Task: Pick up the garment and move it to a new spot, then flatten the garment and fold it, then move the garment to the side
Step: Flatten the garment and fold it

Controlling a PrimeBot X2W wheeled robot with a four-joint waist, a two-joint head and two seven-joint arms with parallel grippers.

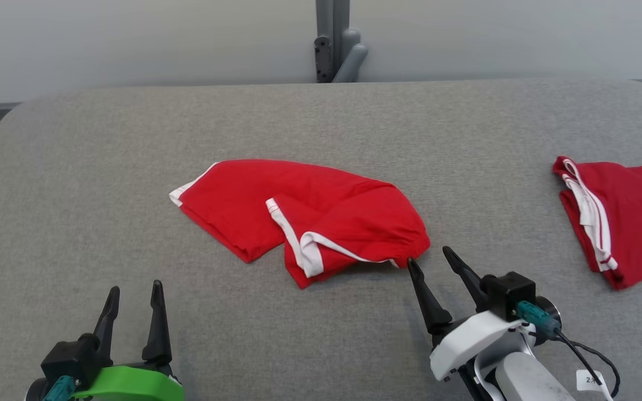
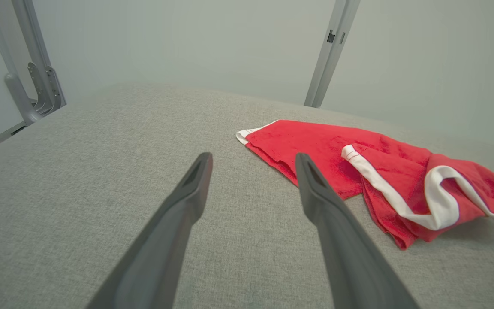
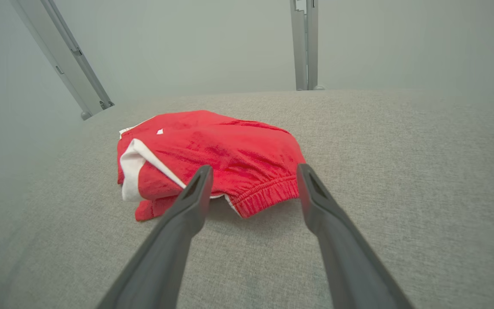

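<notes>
At lower left my left gripper (image 1: 135, 287) hangs, fingers apart, over the grey counter (image 1: 76, 167); at lower right my right gripper (image 1: 428, 256), fingers spread too, tips just beside the crumpled red garment (image 1: 304, 217) at mid-frame; a second red cloth (image 1: 627, 217) lies at the right edge

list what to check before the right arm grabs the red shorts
1. Right gripper open: ok, fingers spread wide.
2. Aimed at the red shorts: ok, the elastic edge lies just ahead, between the fingers in the right wrist view.
3. Fingers touching the cloth: cannot tell, one tip is right at that edge.
4. Left gripper open and apart from the shorts: ok.
5. Second red garment apart from the shorts: ok, near the table's right edge.
6. Shorts flat: not ok, bunched and folded over.
</notes>
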